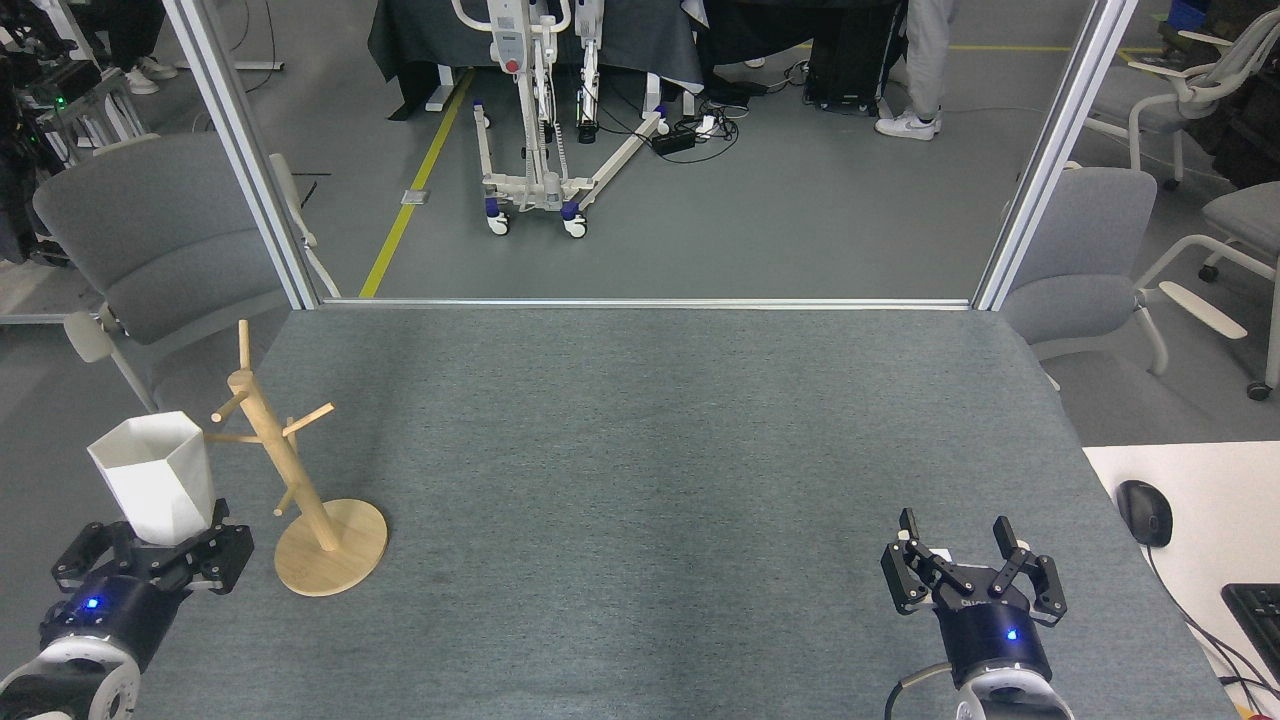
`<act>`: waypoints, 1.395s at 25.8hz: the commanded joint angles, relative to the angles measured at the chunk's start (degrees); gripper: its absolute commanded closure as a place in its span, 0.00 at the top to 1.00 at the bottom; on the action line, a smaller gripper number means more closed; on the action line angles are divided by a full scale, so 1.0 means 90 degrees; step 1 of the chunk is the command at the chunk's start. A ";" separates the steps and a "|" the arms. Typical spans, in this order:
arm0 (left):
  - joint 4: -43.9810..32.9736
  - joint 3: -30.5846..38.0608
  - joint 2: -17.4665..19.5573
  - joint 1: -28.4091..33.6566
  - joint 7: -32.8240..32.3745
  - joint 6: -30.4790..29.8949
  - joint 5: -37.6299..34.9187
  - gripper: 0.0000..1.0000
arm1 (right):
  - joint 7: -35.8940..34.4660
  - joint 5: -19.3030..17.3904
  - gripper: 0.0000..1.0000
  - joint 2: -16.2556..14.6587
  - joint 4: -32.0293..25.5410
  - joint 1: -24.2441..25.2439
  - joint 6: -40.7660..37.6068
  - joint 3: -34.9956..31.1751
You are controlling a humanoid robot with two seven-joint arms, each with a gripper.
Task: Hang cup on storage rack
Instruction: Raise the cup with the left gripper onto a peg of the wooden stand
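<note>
**Cup held upright beside rack**

Cup (155,476), white and faceted, gripped at its narrow base in the closed jaws of the left gripper (150,552), rim up and open mouth showing. Raised over the counter's (650,450) near-left corner, just left of the rack (290,470). Rim level with the middle left peg, whose tip appears to meet the cup's right edge; true contact not clear from this view. No hole visible on the facing sides.

Rack standing on its round wooden base, pole slanting up and to the left, thin pegs sticking out to both sides, all bare. Base resting flat on the grey counter cloth, near the left edge.

Right gripper (968,560) low over the near-right part of the counter, well apart from cup and rack. Jaws spread open, holding nothing, a blue light glowing on the wrist below. Same blue light on the left wrist.

Beyond the counter's right edge: a white desk (1200,500) with a black mouse (1143,512) and the corner of a keyboard (1255,610). Grey chairs (150,240) on either side beyond the counter, a wheeled metal frame (540,150) on the floor behind, and a person's legs (920,70) at the far back.
</note>
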 commanded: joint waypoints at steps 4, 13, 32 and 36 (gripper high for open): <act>-0.0037 -0.0172 0.0000 -0.0004 -0.0002 -0.0001 -0.0088 0.00 | -0.0019 0.0093 1.00 0.0066 0.0096 -0.0061 0.0008 -0.0010; 0.0002 -0.0318 0.0000 0.0006 -0.0002 -0.0020 -0.0303 0.00 | -0.0019 0.0141 1.00 0.0095 0.0145 -0.0188 0.0008 -0.0020; 0.0012 -0.0484 -0.0108 0.0006 -0.0011 0.0146 -0.0352 0.92 | -0.0019 0.0141 1.00 0.0056 0.0262 -0.0197 0.0018 -0.0029; 0.0022 -0.0484 -0.0108 0.0016 -0.0012 0.0185 -0.0323 0.97 | -0.0019 0.0141 1.00 0.0066 0.0262 -0.0197 0.0018 -0.0029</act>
